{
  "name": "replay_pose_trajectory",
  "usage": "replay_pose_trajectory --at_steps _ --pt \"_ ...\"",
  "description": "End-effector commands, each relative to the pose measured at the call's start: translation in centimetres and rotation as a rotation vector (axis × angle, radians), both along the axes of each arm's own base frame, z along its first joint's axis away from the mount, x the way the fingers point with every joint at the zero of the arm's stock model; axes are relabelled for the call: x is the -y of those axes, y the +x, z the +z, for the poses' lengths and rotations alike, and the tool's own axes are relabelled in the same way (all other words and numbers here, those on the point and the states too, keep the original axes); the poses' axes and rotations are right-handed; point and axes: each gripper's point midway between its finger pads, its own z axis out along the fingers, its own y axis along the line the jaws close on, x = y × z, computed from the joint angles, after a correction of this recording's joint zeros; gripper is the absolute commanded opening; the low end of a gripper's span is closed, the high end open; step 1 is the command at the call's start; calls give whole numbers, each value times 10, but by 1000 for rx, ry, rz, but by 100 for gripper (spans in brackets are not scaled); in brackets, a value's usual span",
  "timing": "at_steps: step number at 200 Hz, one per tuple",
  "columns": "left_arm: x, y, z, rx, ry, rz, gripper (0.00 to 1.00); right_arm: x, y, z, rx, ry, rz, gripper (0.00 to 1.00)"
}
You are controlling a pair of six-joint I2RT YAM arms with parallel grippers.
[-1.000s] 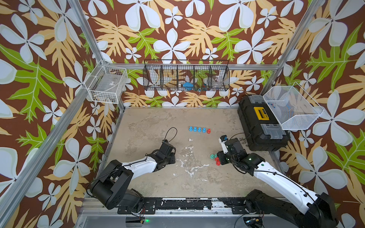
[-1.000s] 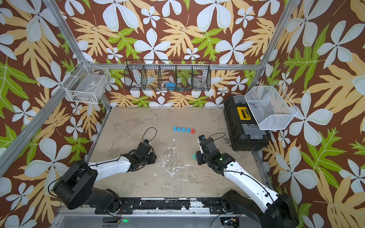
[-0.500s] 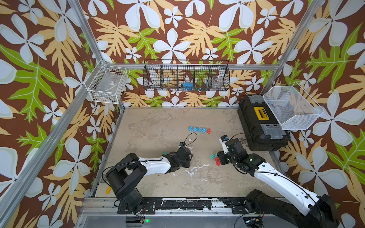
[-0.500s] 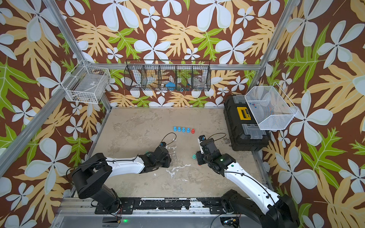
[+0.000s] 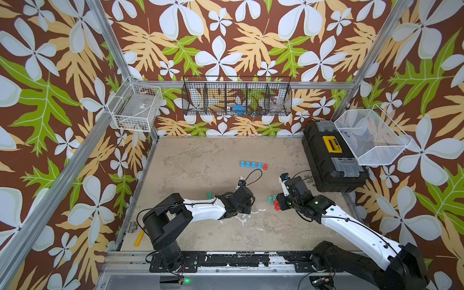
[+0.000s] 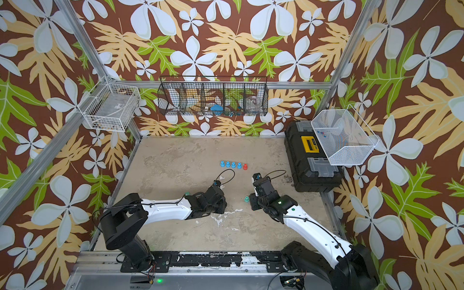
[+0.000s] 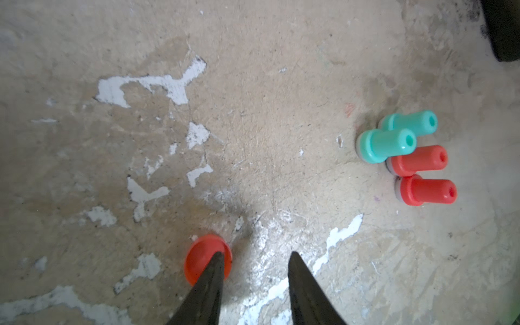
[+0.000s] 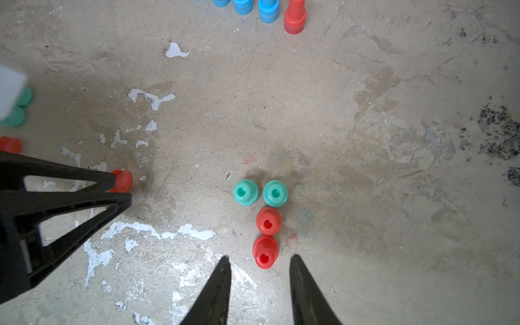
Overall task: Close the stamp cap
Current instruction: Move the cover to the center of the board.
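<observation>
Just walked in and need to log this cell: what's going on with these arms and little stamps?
Stamp capping, midway, on the table. The left gripper is low, jaws apart and empty, one fingertip beside a loose red cap. The right gripper is open, its tips well above a red stamp in a red-and-teal cluster, not touching it. The cap is not on yet.

Top views: bright, even, diffuse light; wall (image 5: 226, 50) colours vivid, no harsh glare; faint soft shadows under arms (image 5: 206, 213) on table (image 5: 200, 160). Green lamp (image 5: 316, 201) glows on right arm (image 5: 351, 226). Wrist views: slightly dimmer, warmer; table centre sharp, pale sheen just ahead of fingers (image 7: 205, 287), which show as near-black silhouettes with soft edges. Wide lens: stamps (image 7: 385, 145) lean outward toward frame edge. White arm part (image 8: 9, 90) at frame edge fully blurred
</observation>
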Motion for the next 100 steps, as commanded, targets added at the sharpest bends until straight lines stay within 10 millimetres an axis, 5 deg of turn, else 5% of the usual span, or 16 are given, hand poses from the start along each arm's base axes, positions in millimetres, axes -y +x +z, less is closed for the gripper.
replay_pose_trajectory --at_steps 1,100 --pt "-7 -1 5 8 16 10 41 2 3 -5 -6 -27 -15 37" --pt "-39 -9 50 111 -14 41 41 0 6 -33 -92 -95 -15 38"
